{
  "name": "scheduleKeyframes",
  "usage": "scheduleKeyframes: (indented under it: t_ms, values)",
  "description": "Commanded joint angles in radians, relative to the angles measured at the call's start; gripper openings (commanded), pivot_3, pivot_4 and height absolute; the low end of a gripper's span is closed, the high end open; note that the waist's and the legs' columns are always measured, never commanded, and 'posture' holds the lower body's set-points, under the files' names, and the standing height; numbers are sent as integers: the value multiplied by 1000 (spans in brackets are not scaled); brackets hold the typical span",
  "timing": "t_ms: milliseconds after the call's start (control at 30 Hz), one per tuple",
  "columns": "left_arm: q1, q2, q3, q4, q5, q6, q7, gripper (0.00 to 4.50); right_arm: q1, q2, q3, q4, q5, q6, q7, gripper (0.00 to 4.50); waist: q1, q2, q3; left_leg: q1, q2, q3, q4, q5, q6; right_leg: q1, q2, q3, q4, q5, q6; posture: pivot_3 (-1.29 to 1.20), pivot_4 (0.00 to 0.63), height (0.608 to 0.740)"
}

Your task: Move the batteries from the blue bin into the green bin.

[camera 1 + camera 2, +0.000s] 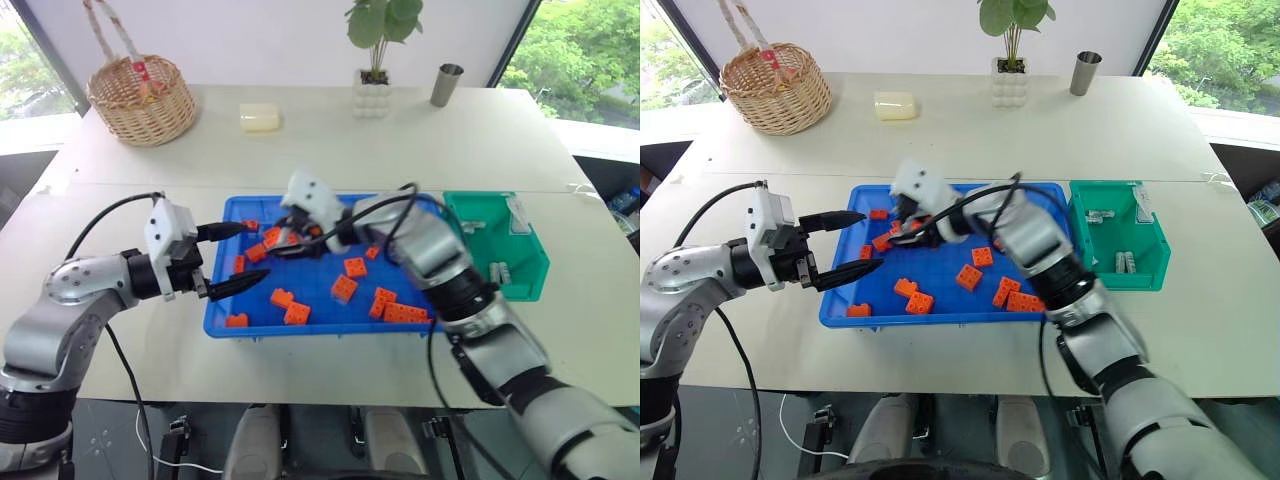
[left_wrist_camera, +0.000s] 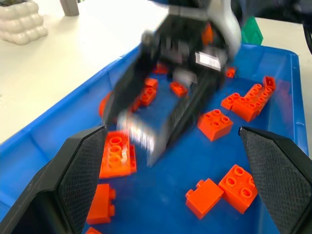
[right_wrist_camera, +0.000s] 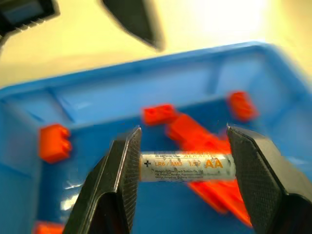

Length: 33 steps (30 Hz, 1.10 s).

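My right gripper [image 3: 183,168] is shut on one of the batteries [image 3: 190,167], a silver AA cell held crosswise between its fingers. It hangs above the left part of the blue bin [image 1: 222,322], over orange bricks [image 1: 344,288]. My left gripper [image 1: 240,258] is open and holds nothing; it hovers at the blue bin's left rim, pointing at the right gripper. In the left wrist view the right gripper [image 2: 146,141] appears blurred between my left fingers [image 2: 85,165]. The green bin [image 1: 532,272] stands right of the blue bin, with batteries [image 1: 497,270] lying in it.
Several orange bricks are scattered across the blue bin. At the table's far side stand a wicker basket [image 1: 142,98], a pale block [image 1: 259,118], a potted plant [image 1: 373,95] and a metal cup [image 1: 446,84].
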Motion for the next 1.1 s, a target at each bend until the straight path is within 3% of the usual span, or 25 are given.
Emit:
scheduleKeyframes:
  t_ms: [33, 200, 333, 500, 667, 733, 900, 1000, 1100]
  values:
    - [-2, 7, 23, -35, -14, -12, -4, 4500, -38, -156, -151, -59, 20, 14, 31, 2158, 1, 0, 0, 0, 0, 0, 0, 0, 0, 0, 0, 0, 0, 0, 0, 0, 150, 736]
    - [-26, -2, -1, -10, -2, -26, -20, 4500, 74, -417, -298, -59, 26, 36, 60, 2158, -4, 0, 0, 0, 0, 2, -2, 0, 0, -1, 3, -1, 0, 0, 0, 0, 150, 736]
    - [-48, -8, -20, 14, 9, -37, -39, 4500, 198, -507, -363, -74, 24, 30, 36, 2158, -10, 0, 0, 2, 1, 3, -3, 0, 0, -1, 4, -1, 0, -1, -1, 0, 150, 736]
    - [-87, -7, -36, 52, 16, -46, -59, 4500, 319, -532, -424, -129, 50, 58, 7, 2158, -10, 0, 0, 4, 1, 3, -2, 0, 0, 0, 4, 2, 0, -1, -1, 0, 150, 736]
    - [-135, -8, -45, 99, 26, -50, -79, 4500, 343, -551, -434, -121, 28, 29, -34, 4470, -6, 0, 0, 4, 0, 3, -2, 0, 0, 0, 4, 2, 0, -1, -1, 0, 150, 736]
    - [-148, -7, -44, 112, 27, -49, -85, 4500, 331, -564, -448, -110, 39, 31, -28, 4470, -5, 0, 0, 3, 0, 3, -2, 0, 0, 0, 3, 2, 0, -1, -1, 0, 150, 736]
    - [-174, 22, -19, 150, 22, -49, -118, 4500, 385, -704, -565, -50, 120, -177, 197, 4470, 1, 0, 1, 2, 0, 3, -2, 0, 0, 0, 3, 2, 0, -1, 0, 0, 150, 736]
    - [-187, 65, 13, 181, 10, -35, -153, 4500, 532, -806, -644, 47, 137, -363, 394, 4470, 3, 0, 0, 2, 0, 3, -2, 0, 1, 1, 4, 1, -2, -1, 0, 0, 150, 736]
    - [-174, 119, 58, 224, -7, -43, -214, 4500, 624, -838, -694, 205, 123, -555, 474, 4470, -5, 0, 0, 3, 0, 4, -2, -1, 1, 4, 4, 0, -7, -1, 0, 0, 150, 736]
